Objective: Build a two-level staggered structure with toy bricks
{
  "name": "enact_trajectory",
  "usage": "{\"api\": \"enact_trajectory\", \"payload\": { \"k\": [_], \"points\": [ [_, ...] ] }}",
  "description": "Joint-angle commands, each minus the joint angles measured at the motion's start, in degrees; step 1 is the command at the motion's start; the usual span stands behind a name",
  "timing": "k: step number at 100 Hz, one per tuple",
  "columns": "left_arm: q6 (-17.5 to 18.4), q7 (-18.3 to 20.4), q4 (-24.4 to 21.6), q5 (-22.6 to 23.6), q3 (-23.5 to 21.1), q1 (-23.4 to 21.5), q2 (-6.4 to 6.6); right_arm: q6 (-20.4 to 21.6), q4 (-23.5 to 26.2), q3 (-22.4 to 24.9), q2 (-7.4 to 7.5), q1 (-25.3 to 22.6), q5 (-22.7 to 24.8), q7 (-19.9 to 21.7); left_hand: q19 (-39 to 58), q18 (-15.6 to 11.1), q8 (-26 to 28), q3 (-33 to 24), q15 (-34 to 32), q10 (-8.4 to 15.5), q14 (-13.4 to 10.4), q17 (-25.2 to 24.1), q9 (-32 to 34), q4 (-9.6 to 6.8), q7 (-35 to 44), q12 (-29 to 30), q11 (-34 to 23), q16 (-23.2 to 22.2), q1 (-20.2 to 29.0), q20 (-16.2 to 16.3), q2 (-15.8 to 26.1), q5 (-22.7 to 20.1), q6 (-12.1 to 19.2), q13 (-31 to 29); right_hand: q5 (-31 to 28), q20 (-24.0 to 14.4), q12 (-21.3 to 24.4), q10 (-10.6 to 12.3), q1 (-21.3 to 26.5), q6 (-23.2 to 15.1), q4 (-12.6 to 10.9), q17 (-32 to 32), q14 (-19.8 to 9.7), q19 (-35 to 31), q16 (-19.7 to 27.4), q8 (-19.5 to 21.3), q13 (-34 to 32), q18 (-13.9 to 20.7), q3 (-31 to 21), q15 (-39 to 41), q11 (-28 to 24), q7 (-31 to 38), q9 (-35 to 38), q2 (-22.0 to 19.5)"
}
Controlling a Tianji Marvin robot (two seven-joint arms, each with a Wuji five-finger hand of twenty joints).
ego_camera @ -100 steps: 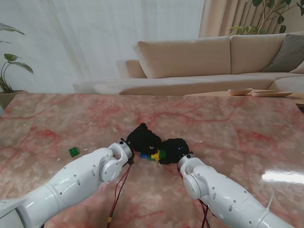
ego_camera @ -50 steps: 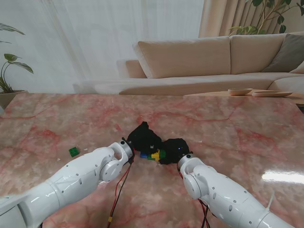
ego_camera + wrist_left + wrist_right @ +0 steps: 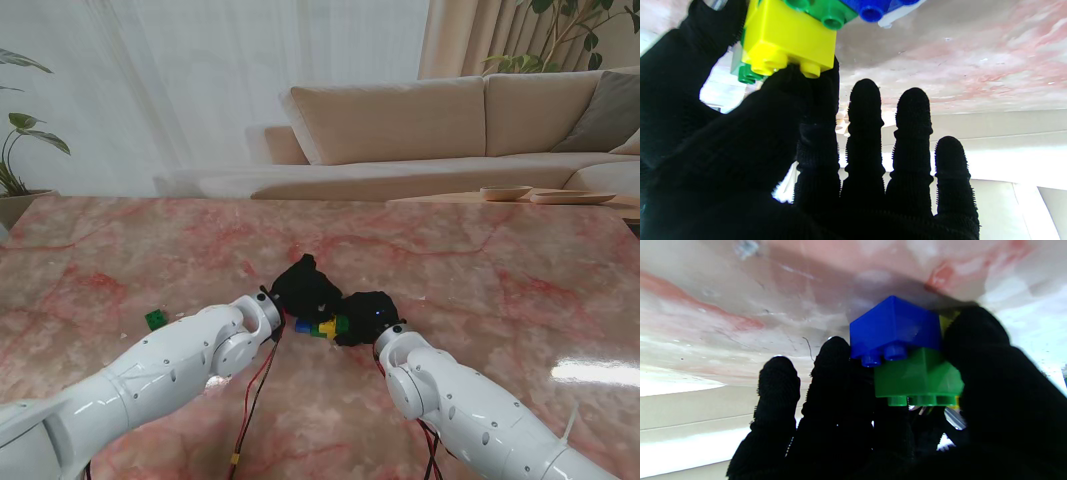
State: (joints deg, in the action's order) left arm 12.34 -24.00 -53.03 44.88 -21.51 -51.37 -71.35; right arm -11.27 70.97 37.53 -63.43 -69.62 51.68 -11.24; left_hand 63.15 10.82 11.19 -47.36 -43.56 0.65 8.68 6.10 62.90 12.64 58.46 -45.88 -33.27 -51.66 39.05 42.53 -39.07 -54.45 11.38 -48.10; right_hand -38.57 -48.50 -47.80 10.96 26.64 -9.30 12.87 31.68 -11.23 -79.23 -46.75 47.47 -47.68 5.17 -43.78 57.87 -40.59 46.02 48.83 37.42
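Observation:
A small brick cluster sits mid-table between my two black-gloved hands: a blue brick [image 3: 301, 326], a yellow brick [image 3: 326, 327] and a green brick [image 3: 341, 322]. My left hand [image 3: 305, 287] leans over the cluster from the left. In its wrist view the thumb and forefinger pinch the yellow brick [image 3: 788, 36], which adjoins the green brick [image 3: 821, 11] and the blue brick [image 3: 873, 8]; the other fingers stay straight. My right hand [image 3: 368, 315] closes in from the right. Its thumb and fingers clamp the green brick [image 3: 917, 376], which is stacked offset against the blue brick [image 3: 893, 326].
A loose green brick [image 3: 155, 319] lies on the pink marble table [image 3: 480, 270], to the left beside my left forearm. Red and black cables [image 3: 250, 410] hang between my arms. A beige sofa [image 3: 400, 130] stands beyond the far edge.
My left forearm and hand have crept slightly to the right and farther from me, toward the cluster. The bricks and my right hand have stayed put.

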Motion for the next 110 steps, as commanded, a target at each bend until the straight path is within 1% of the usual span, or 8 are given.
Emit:
{"api": "enact_trajectory", "payload": {
  "k": [1,16,49,64,74,77,88,110],
  "points": [
    [-0.29,1.54,1.55,0.71,0.84,-1.69,0.52,-0.07,-1.62,-0.77,0.07,-1.83,-0.28,2.03,2.46,0.48,-1.9,2.52,-2.29,0.74,0.4,0.0,1.5,0.12,-1.71,0.41,-0.59,-0.37,3.76,1.0,-5.17,-3.72,1.52,-0.97,-1.77,0.1,0.99,0.99,1.59,-3.5,-0.89,-0.16,-1.86,-2.04,-1.35,-6.32,-0.51,0.77,-2.26,1.26,0.99,-8.15,0.02,-1.14],
    [-0.13,1.36,0.14,0.42,-1.0,-2.67,0.72,-0.09,-1.63,-0.72,0.06,-1.87,-0.2,1.89,2.4,-0.02,-1.54,2.64,-2.09,1.17,-0.03,-0.19,0.7,0.1,-1.73,0.1,-0.62,-0.31,3.45,0.98,-4.51,-2.53,1.62,-0.44,-1.64,0.11,1.02,1.09,1.6,-3.57,-0.94,-0.18,-1.88,-2.03,-1.32,-6.3,-0.41,0.75,-2.24,1.19,1.07,-8.27,-0.18,-1.18],
    [0.36,1.18,-5.96,-1.51,-8.83,-7.63,1.45,-0.57,-1.71,-0.85,-0.02,-1.85,-0.13,1.62,1.09,-0.66,0.41,2.64,-0.07,1.03,-0.23,-1.75,-2.99,0.12,-2.96,0.36,0.2,0.54,3.3,0.59,-4.57,1.63,0.3,2.26,-1.8,0.07,0.96,1.0,1.71,-3.58,-0.77,-0.03,-1.91,-2.17,-1.38,-6.15,-0.7,0.85,-2.05,1.43,0.82,-8.04,0.11,-1.49],
    [-0.75,1.07,-8.46,-1.84,-11.24,-9.34,1.7,-0.86,-1.9,-1.24,-0.12,-1.68,-0.24,1.45,-0.27,-1.35,3.46,2.78,2.04,0.49,-0.47,-3.0,-8.85,0.23,-6.45,2.66,-0.78,1.45,2.88,0.5,-4.46,6.11,-1.18,5.35,-2.06,0.01,0.93,1.07,1.83,-4.01,-0.48,0.41,-1.98,-2.55,-1.44,-6.18,-1.16,0.9,-1.73,1.71,0.63,-7.59,0.55,-1.76],
    [-1.09,1.25,-9.8,-2.03,-12.8,-10.34,1.94,-1.02,-1.91,-1.33,-0.18,-1.67,-0.32,1.37,-0.74,-1.57,3.91,2.86,2.56,0.47,-0.55,-3.55,-10.77,0.31,-7.3,3.74,-0.9,1.59,2.59,0.43,-4.24,7.4,-1.72,6.42,-2.26,0.01,0.91,1.01,1.74,-4.18,-0.26,0.77,-2.01,-2.85,-1.48,-6.29,-1.58,0.95,-1.57,1.95,0.5,-7.14,0.91,-2.01],
    [-1.27,1.42,-10.45,-2.18,-13.47,-10.83,2.04,-1.08,-1.93,-1.33,-0.21,-1.68,-0.36,1.3,-1.3,-1.58,5.07,2.83,2.89,0.4,-0.52,-3.85,-11.94,0.22,-8.4,5.9,-2.4,1.7,2.5,0.44,-4.0,7.8,-2.08,6.95,-2.3,0.03,0.9,1.01,1.74,-4.31,-0.2,0.84,-2.03,-2.95,-1.49,-6.38,-1.66,0.96,-1.49,2.02,0.46,-6.99,1.02,-2.04],
    [-2.16,2.53,-13.72,-1.75,-16.59,-12.97,2.99,-1.24,-2.09,-1.46,-0.33,-1.62,-0.54,1.04,-1.8,-1.6,5.68,1.71,3.58,0.45,-0.63,-4.08,-13.13,0.44,-9.3,7.47,-2.5,1.97,1.22,0.34,-3.8,8.57,-2.62,7.8,-2.46,0.09,0.87,0.99,1.73,-4.44,-0.09,1.08,-2.08,-3.21,-1.52,-6.58,-1.95,1.01,-1.16,2.19,0.35,-6.58,1.34,-2.1],
    [-3.18,7.06,-21.84,2.6,-26.49,-19.08,6.22,-1.57,-2.35,-1.82,-0.52,-1.44,-0.72,0.6,-2.62,-1.32,6.66,0.38,4.93,0.42,-0.53,-4.45,-15.09,0.85,-11.88,11.19,-2.44,2.42,-1.24,0.26,-2.89,9.48,-3.59,9.05,-2.5,0.25,0.82,1.05,1.88,-4.53,-0.14,1.25,-2.09,-3.49,-1.53,-6.89,-2.1,1.04,-0.56,2.35,0.27,-6.09,1.53,-2.27]
  ]
}}
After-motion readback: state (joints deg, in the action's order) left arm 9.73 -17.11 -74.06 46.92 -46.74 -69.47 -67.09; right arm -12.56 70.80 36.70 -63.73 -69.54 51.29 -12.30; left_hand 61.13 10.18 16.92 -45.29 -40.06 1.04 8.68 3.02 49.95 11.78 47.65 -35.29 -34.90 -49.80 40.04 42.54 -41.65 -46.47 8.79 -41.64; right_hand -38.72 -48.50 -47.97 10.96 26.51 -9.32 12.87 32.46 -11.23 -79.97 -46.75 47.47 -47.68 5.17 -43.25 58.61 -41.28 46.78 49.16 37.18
